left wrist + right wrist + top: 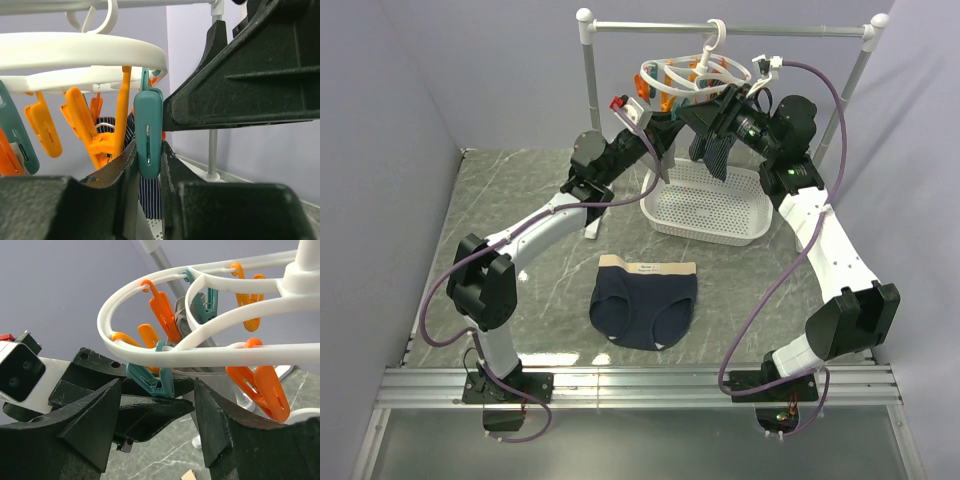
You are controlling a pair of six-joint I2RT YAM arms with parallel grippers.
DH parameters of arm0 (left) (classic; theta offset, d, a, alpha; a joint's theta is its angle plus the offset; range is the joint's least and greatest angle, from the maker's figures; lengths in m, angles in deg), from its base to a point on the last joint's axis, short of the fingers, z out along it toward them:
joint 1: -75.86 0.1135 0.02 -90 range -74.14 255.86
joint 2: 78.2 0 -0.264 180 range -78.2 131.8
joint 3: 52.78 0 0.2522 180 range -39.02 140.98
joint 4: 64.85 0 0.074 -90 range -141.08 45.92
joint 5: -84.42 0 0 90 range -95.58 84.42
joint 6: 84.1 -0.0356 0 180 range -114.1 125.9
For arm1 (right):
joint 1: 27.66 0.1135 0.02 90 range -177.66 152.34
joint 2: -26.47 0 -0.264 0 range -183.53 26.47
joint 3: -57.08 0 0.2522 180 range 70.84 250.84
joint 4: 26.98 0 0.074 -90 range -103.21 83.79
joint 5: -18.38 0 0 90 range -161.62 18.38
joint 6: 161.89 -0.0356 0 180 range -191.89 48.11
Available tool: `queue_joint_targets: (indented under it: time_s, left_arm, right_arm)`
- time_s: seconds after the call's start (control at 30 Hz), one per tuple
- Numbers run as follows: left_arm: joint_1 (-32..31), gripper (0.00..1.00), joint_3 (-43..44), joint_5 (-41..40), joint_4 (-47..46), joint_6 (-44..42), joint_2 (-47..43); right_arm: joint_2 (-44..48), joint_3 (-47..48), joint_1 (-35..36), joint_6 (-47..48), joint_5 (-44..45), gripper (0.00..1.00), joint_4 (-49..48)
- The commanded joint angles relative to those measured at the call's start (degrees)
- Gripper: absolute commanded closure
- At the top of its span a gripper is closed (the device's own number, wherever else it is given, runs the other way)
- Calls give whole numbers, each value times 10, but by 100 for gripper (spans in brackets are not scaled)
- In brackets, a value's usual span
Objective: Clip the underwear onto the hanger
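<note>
**Lavender booth, marbled desk**

Plain lavender walls [470, 70] close in on three sides. The desk [510, 180] shows grey-green marbling under soft, even light. A grey metal rail stand [790, 31] spans the back, and silver rails [640, 385] line the near edge.

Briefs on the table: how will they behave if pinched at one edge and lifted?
Likely floppy: the underwear lies flat and limp on the table, so the rest should drape and fold. Probably light, being thin fabric. The tan waistband looks thicker and straighter, so it may give a firmer pinch.
</note>
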Motion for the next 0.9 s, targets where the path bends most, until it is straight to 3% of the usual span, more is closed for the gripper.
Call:
queue_joint_targets:
  time_s: [0.0, 0.4, 0.63, 0.87]
  left_arm:
    - [-1, 100, 32, 21, -12, 8, 3]
    - [-1, 100, 36, 23, 4, 3, 8]
    - [-2, 100, 37, 23, 5, 8, 12]
    - [-2, 100, 40, 21, 9, 4, 15]
  right_arm:
    - [5, 8, 7, -8, 5, 34, -44]
    - [0, 21, 20, 4, 50, 38, -33]
    - [11, -18, 30, -10, 81, 48, -83]
    - [5, -13, 40, 4, 88, 48, -74]
